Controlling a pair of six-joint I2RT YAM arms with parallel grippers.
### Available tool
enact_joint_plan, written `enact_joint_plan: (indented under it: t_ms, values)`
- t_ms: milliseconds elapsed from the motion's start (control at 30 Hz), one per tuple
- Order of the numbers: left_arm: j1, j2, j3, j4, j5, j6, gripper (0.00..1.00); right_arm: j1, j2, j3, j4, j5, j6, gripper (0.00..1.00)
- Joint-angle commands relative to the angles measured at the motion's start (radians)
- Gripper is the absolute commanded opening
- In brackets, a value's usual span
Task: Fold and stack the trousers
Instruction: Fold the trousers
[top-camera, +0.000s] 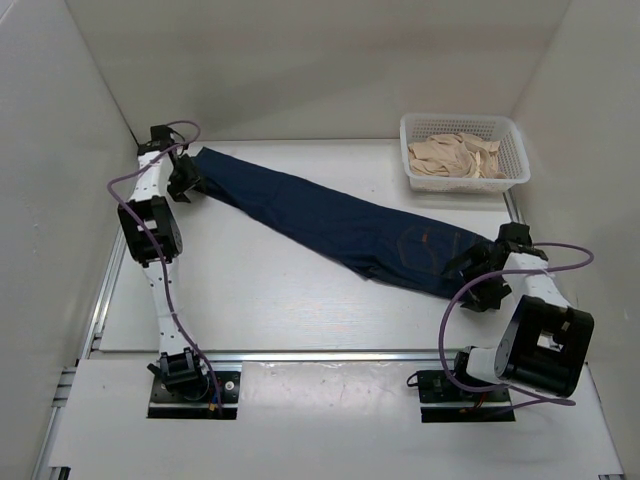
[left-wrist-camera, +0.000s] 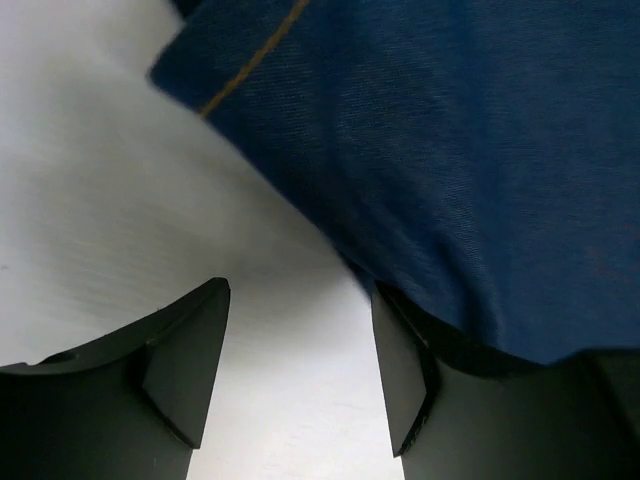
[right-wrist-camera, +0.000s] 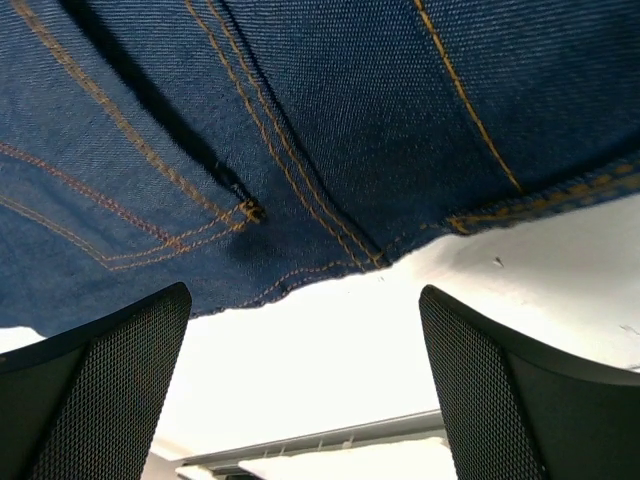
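On the table (top-camera: 280, 300), diagonally: trousers (top-camera: 340, 225) laid long, cuffs far left, waistband near right | left gripper (left-wrist-camera: 300, 300) at cuffs, jaws apart, nothing between | right gripper (right-wrist-camera: 305, 300) at waistband, jaws wide, empty | step, judged: taking both ends for crosswise fold; next needs both closing on denim edges | far-right basket (top-camera: 468, 183): beige cloth (top-camera: 455, 155).
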Motion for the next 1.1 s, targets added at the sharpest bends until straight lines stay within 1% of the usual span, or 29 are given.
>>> enact_joint_plan:
  t_ms: [0,133,267,333,433,533,600,633,700,733,800,833,867,900,933,1067]
  values:
    - [-0.019,0.006,0.072,-0.013,0.020,-0.023,0.70,-0.003,0.025,-0.023,0.079,-0.047,0.039,0.99]
    - [-0.039,0.050,0.106,-0.013,-0.017,-0.077,0.70,-0.003,0.091,-0.024,0.182,-0.047,0.070,0.99]
    - [-0.048,0.109,0.174,-0.013,-0.017,-0.111,0.70,-0.012,0.145,0.002,0.202,-0.047,0.070,0.98]
    - [-0.057,0.141,0.211,-0.013,0.004,-0.121,0.70,-0.012,0.159,0.015,0.202,-0.022,0.059,0.98]
    - [-0.067,0.163,0.231,-0.013,0.004,-0.144,0.65,-0.012,0.191,0.015,0.224,-0.008,0.059,0.98]
    - [-0.067,0.186,0.256,-0.003,0.015,-0.167,0.46,-0.012,0.234,0.026,0.251,0.001,0.050,0.94]
    - [-0.067,0.197,0.270,-0.003,0.027,-0.167,0.27,-0.012,0.255,0.039,0.262,0.001,0.050,0.90]
    - [-0.076,0.197,0.270,0.007,0.027,-0.178,0.10,-0.012,0.255,0.050,0.271,0.001,0.050,0.86]
    - [-0.076,0.197,0.270,0.007,0.027,-0.178,0.10,-0.012,0.277,0.062,0.271,0.010,0.050,0.78]
    - [-0.076,0.186,0.270,0.016,0.018,-0.178,0.10,-0.012,0.277,0.073,0.271,0.010,0.050,0.65]
    - [-0.076,0.157,0.259,0.016,0.006,-0.178,0.10,-0.012,0.286,0.085,0.284,0.010,0.050,0.43]
    - [-0.076,0.142,0.236,0.016,-0.006,-0.178,0.10,-0.012,0.297,0.102,0.284,0.010,0.040,0.20]
    - [-0.076,0.107,0.227,0.016,-0.006,-0.178,0.10,-0.012,0.297,0.111,0.284,0.019,0.040,0.10]
    - [-0.076,0.087,0.227,0.025,-0.022,-0.178,0.10,-0.012,0.306,0.122,0.274,0.028,0.040,0.02]
    - [-0.076,0.067,0.210,0.025,-0.022,-0.178,0.10,-0.012,0.306,0.133,0.274,0.029,0.040,0.00]
    - [-0.064,-0.048,0.162,0.025,-0.062,-0.178,0.10,-0.012,0.252,0.221,0.230,0.068,0.019,0.00]
